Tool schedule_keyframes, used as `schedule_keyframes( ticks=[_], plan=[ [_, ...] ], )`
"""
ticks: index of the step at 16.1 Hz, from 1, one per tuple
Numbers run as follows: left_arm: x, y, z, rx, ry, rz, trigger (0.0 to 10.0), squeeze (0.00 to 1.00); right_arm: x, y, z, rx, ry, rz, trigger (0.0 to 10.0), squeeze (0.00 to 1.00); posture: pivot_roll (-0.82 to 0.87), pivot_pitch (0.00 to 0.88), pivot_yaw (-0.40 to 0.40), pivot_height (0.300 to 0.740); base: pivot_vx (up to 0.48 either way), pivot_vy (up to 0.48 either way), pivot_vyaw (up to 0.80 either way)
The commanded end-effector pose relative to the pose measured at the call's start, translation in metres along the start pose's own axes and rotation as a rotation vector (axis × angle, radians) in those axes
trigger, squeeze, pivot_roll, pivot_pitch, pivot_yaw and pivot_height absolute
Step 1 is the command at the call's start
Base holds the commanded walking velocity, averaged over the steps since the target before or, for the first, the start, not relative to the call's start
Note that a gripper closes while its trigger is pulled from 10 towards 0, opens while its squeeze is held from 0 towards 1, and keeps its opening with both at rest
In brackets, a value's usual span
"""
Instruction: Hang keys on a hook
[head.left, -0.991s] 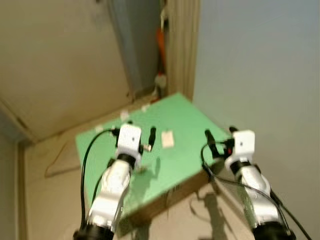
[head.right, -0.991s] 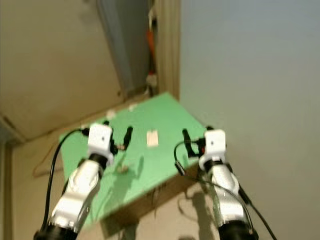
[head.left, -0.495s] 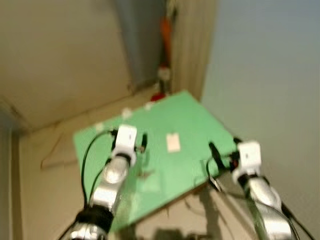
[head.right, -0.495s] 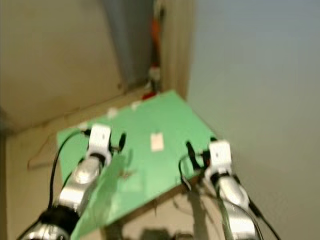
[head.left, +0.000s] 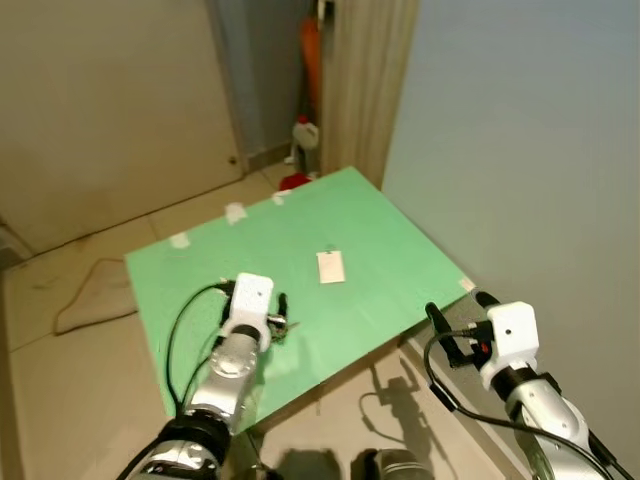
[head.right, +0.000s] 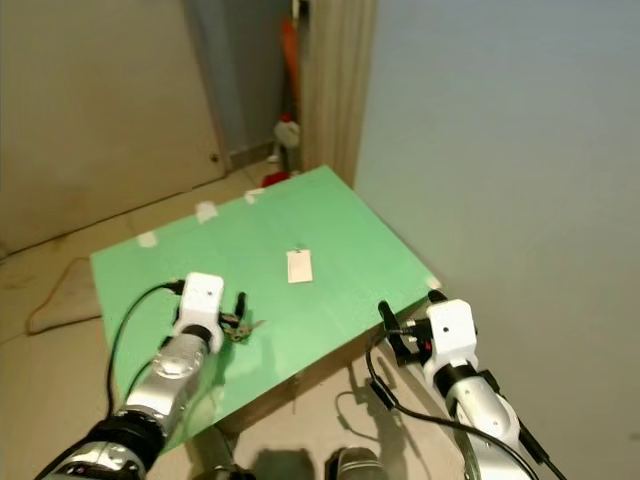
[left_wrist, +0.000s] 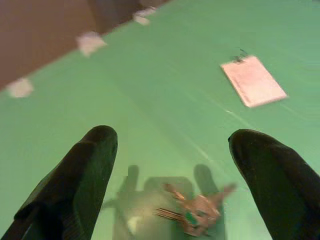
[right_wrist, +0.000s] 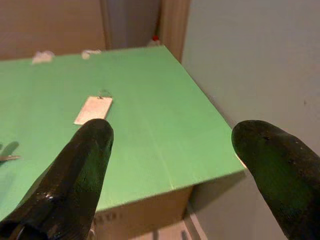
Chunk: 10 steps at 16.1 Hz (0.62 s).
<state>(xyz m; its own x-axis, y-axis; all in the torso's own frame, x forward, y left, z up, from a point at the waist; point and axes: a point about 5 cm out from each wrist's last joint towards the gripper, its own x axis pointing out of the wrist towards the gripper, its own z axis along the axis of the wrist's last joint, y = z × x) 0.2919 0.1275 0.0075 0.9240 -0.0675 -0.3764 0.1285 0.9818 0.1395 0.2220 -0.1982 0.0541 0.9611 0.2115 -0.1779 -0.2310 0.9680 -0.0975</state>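
Closing in on keys (left_wrist: 192, 215) — left pincer (left_wrist: 175, 165) had dropped lower than second before, fingers wide, straddling them on green counter (head.left: 390, 250). Grasp looked imminent. Right pincer (right_wrist: 170, 165) wide, idle past counter edge. Card (head.left: 330, 267) lay nearby.

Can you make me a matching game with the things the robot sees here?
Column one:
1. keys
2. pale tag
3. right hand
4. red and white thing

Column two:
A. on the floor by the wooden post
B. past the green top's near right corner, open
C. lying flat in the middle of the green top
D. on the green top, just ahead of the open left hand

Pairs: 1-D, 2-C, 3-B, 4-A
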Motion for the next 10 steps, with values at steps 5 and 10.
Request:
schedule_keyframes(
  ticks=[5,10],
  plan=[
    [0.004,-0.004,-0.008,-0.007,0.073,0.004,10.0,0.00,-0.027,-0.006,0.004,-0.028,0.051,0.024,10.0,0.00,-0.38,0.219,-0.018,0.740,0.000,0.000,0.00],
    [0.003,-0.013,-0.015,-0.032,0.127,-0.007,10.0,0.00,-0.034,-0.008,0.006,-0.024,0.076,0.013,10.0,0.00,-0.39,0.229,-0.012,0.740,0.000,0.000,0.00]
  ],
)
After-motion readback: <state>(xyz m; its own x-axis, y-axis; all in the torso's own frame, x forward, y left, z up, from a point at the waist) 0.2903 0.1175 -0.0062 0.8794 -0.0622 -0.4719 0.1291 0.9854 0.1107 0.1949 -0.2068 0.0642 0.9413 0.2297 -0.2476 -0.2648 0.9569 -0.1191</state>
